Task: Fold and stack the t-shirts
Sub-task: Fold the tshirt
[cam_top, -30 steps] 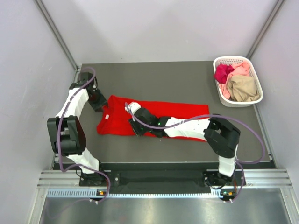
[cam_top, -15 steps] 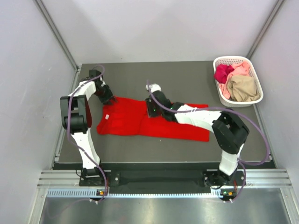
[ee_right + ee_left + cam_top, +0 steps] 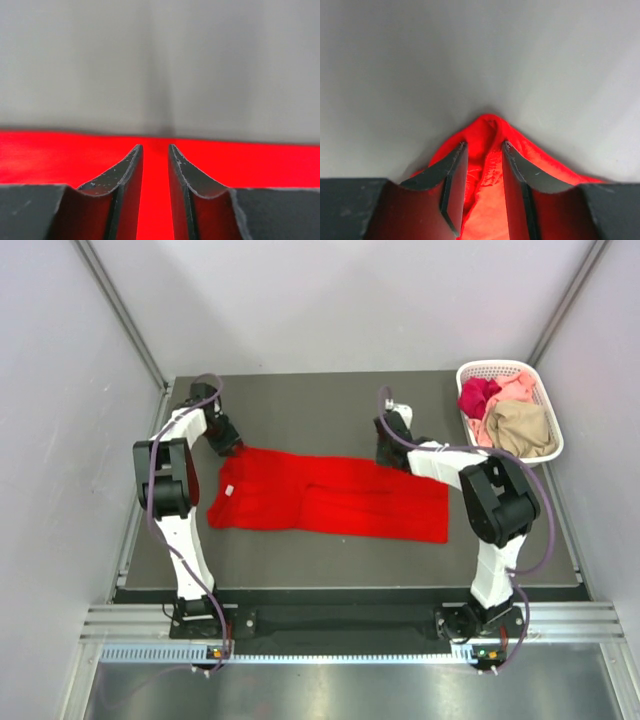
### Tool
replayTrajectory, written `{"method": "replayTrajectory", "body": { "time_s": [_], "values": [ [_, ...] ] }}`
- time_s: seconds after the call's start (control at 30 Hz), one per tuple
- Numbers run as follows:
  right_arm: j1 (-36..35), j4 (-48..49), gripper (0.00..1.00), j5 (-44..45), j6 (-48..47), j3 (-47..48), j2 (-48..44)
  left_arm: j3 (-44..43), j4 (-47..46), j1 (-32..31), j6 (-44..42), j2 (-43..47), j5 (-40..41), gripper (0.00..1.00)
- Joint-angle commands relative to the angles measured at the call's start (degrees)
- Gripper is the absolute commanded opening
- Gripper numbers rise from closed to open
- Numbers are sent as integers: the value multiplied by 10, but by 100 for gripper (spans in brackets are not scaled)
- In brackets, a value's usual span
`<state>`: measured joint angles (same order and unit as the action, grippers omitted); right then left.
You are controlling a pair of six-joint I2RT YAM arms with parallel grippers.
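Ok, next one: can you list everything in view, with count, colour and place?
red t-shirt: one, bright red, spread flat mid-table
heaped t-shirts: at least three, magenta, pale pink and tan, crumpled in the basket
basket: one, white lattice, table's far right corner
table: one, dark grey
left claw: one, black, part open around the red t-shirt's far left corner
right claw: one, black, at the shirt's far edge right of middle, fingers narrowly apart, grip unclear
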<state>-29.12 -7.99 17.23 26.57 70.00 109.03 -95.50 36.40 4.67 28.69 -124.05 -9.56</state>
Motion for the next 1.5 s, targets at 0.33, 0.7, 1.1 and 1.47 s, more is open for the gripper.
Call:
{"method": "replayTrajectory", "body": {
  "time_s": [0.33,0.7,1.1,1.47],
  "values": [
    [82,-51,25,112,112,-51,-2,-5,13,22,44,-47,72,38],
    [94,-35,30,65,174,-64,-39,-44,35,28,75,6,11,42],
    [92,-59,43,-102,38,-92,-166,167,36,-31,30,247,18,44],
    [86,-83,89,-124,13,-178,-315,340,7,-62,116,320,0,43]
  ]
}}
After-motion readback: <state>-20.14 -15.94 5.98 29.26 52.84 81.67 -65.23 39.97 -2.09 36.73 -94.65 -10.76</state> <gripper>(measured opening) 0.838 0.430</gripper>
